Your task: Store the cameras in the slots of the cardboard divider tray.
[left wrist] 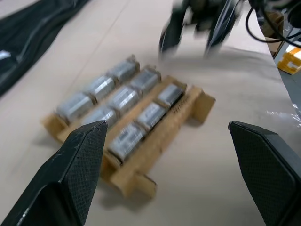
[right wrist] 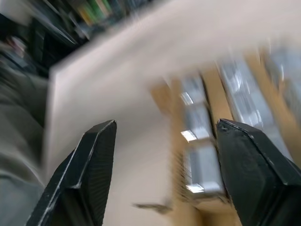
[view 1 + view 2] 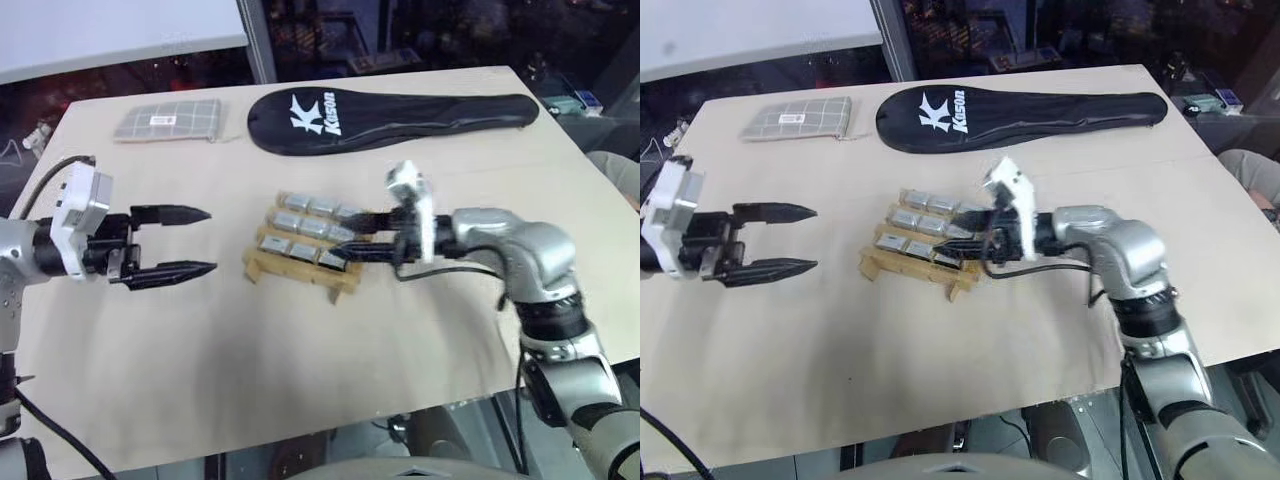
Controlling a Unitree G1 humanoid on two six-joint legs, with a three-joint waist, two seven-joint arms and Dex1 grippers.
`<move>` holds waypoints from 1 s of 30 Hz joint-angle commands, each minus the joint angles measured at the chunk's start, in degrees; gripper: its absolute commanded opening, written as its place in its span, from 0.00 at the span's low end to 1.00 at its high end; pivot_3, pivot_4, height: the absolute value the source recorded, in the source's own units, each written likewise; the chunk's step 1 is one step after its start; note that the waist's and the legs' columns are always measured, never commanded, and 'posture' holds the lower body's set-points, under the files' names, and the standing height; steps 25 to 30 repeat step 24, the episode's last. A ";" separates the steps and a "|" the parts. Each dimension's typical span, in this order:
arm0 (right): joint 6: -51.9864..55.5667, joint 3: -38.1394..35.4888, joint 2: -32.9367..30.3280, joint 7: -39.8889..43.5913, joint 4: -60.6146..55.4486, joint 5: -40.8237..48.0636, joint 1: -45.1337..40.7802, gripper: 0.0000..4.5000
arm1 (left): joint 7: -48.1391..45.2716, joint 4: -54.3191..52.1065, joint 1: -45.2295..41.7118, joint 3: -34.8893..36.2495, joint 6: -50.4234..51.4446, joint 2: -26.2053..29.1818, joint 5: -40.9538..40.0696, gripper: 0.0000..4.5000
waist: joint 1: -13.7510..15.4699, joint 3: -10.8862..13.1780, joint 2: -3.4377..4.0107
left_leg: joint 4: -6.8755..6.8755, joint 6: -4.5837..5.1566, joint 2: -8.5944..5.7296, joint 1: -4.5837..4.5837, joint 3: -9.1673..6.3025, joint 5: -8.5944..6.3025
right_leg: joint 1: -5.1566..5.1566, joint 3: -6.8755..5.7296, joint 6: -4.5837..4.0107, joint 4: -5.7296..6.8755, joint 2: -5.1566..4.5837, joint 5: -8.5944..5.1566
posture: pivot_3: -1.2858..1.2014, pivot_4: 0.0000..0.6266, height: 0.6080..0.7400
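The left wrist view looks close over the cardboard divider tray (image 1: 162,136), with silver cameras (image 1: 123,99) in 3 rows filling its slots; the head views give the wider table (image 3: 300,380). The right wrist view is smeared, yet it catches the tray's edge and some cameras between 2 black fingers (image 2: 89,165) set wide apart, holding nothing.

The left gripper (image 3: 188,241) hovers at 9 o'clock of the tray, well apart from it, fingers spread wide and empty. The tray sits mid-table. The right gripper (image 3: 350,232) is at the tray's 3 o'clock edge, over the cameras there. At 12 o'clock, farther off, lie a black racket cover (image 3: 390,118) and a grey gridded packet (image 3: 168,120).
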 commanded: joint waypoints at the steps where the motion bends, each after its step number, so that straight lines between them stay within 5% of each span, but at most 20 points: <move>1: -1.97 -5.16 -4.10 0.59 -7.46 3.25 7.93 0.76 | 2.12 -7.24 6.89 7.41 4.20 -2.10 -5.02 0.95 | 0.08 0.00 0.01 | 0.00 0.00 -0.05 -0.03 -0.05 0.00 | 0.00 -0.05 0.01 -0.04 -0.06 0.00 | 0.52 0.24 1.00; 9: -17.97 -14.58 -12.99 0.07 -10.04 -3.94 33.07 0.76 | 11.22 -18.06 31.12 16.75 1.88 -19.53 -6.15 0.95 | 0.11 -0.02 -0.01 | 0.03 0.01 0.04 0.19 0.25 0.00 | 0.16 0.10 0.27 -0.01 -0.18 -0.17 | 0.52 0.24 1.00; 16: -42.29 -20.43 -10.74 7.73 3.83 -6.51 42.82 0.76 | 25.61 -19.57 37.32 8.92 -10.25 -31.96 7.46 0.95 | 0.49 -0.10 -0.06 | 0.14 0.04 0.07 0.47 0.47 0.00 | 0.48 0.10 0.10 0.00 0.10 -0.34 | 0.52 0.24 1.00; 30: -47.82 -19.05 -12.06 12.28 8.59 -6.39 44.31 0.76 | 29.28 -20.73 39.42 4.06 -16.91 -34.44 10.16 0.95 | 0.22 -0.11 -0.05 | 0.15 0.04 0.29 0.54 0.71 -0.01 | 0.67 0.12 0.09 0.02 0.23 -0.35 | 0.52 0.24 1.00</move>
